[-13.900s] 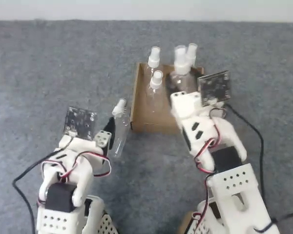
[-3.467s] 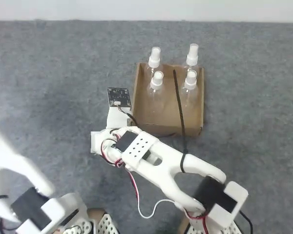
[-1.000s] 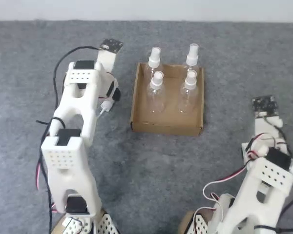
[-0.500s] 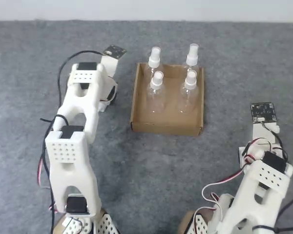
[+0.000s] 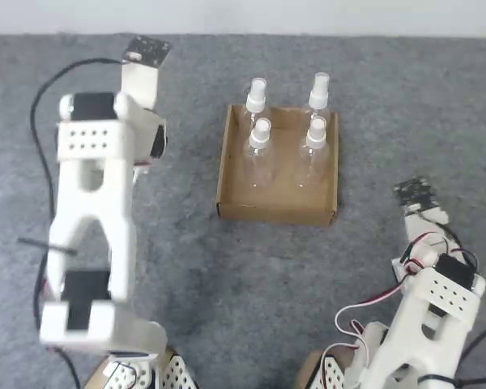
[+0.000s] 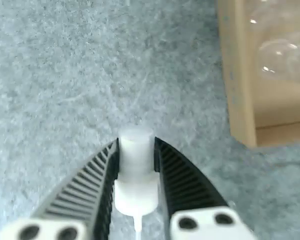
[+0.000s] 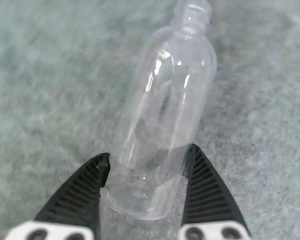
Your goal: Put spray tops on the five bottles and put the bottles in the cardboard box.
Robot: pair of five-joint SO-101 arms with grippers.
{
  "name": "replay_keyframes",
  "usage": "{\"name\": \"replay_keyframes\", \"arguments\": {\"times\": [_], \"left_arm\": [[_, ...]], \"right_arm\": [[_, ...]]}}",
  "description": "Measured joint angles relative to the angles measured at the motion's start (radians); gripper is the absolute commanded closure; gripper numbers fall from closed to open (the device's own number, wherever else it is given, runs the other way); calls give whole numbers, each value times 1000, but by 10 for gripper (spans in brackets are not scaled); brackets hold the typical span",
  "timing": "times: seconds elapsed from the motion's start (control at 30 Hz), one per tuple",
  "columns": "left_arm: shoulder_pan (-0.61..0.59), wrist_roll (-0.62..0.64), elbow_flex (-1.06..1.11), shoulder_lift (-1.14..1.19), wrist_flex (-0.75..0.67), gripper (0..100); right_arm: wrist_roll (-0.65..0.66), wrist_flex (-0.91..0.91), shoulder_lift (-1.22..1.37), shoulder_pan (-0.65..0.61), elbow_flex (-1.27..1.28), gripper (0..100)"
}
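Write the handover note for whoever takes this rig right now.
Left gripper: jaws shut on a spray top, off to the side of the cardboard box.
Right gripper: jaws shut on the bare bottle, which has no top on its neck.
Done: four topped bottles stand in the cardboard box.
Left to do: fit the spray top on the bare bottle, then put it in the box.

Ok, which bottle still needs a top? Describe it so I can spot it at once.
Start at the box and look to its right, where the right gripper is. It is shut on the base of a clear bottle. Unlike the four bottles standing in the box, this one has a bare neck, with no white spray top.
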Motion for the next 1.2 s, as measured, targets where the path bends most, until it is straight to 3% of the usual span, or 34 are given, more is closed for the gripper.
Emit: {"name": "replay_keyframes", "arguments": {"times": [0.13,0.23,0.4,0.57,0.77,1.0,1.2], "left_arm": [[-5,46,164,-229,-32,989],[-3,72,324,-399,-98,988],[-2,86,618,-641,-244,988],[-5,86,809,-781,-338,988],[-3,86,842,-815,-348,988],[-2,86,859,-822,-356,988],[-3,86,893,-822,-402,988]], "right_arm": [[12,49,0,3,0,743],[12,72,0,3,0,691],[6,127,0,3,-35,692],[-71,305,44,-38,-278,692],[-167,387,341,-77,-588,692],[-186,387,764,43,-783,753],[-186,339,890,98,-859,757]]}}
